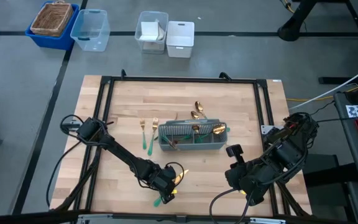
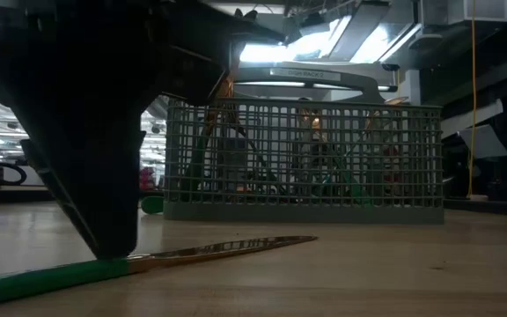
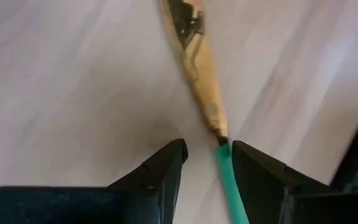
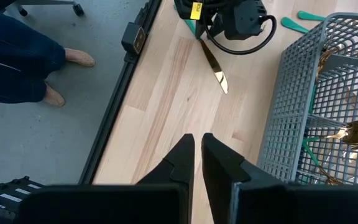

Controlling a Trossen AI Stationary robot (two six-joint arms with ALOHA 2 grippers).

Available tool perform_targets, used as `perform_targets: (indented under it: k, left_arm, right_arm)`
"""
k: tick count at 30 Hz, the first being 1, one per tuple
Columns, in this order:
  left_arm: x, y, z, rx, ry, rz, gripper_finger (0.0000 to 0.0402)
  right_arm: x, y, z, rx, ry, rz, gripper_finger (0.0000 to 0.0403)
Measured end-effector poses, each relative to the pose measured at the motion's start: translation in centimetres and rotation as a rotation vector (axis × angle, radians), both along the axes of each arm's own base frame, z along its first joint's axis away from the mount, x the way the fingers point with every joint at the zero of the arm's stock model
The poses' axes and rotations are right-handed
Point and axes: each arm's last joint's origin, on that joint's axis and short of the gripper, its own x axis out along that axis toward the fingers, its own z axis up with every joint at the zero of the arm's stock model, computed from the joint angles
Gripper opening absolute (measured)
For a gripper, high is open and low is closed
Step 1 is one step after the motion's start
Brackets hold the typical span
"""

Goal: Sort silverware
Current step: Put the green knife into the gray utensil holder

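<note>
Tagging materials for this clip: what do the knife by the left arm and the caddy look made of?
Gold-bladed knife with green handle: polished, gold-toned metal blade, judging by its mirror-like reflections; matte handle, probably plastic or coating. Grey mesh caddy: thin open grid, likely moulded plastic or coated wire; cannot tell which.

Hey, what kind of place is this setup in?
Probably a robotics lab or workshop: a framed wooden table on a grey floor, plastic storage bins beside it, loose cables, and bright overhead lights in a big open room.
</note>
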Motion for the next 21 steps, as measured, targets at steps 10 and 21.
perform_targets:
  k: [10,21]
  left_arm:
    - [0.2,0.8,0.1,-0.012,0.023,0.062,0.0136]
    - [2.2,0.1,2.7,0.013,-0.069,-0.011,0.0136]
  right_arm:
    - [0.0,0.0,0.0,0.000,0.000,0.000,0.0033]
    - [0.0,0.0,0.0,0.000,0.000,0.000,0.0033]
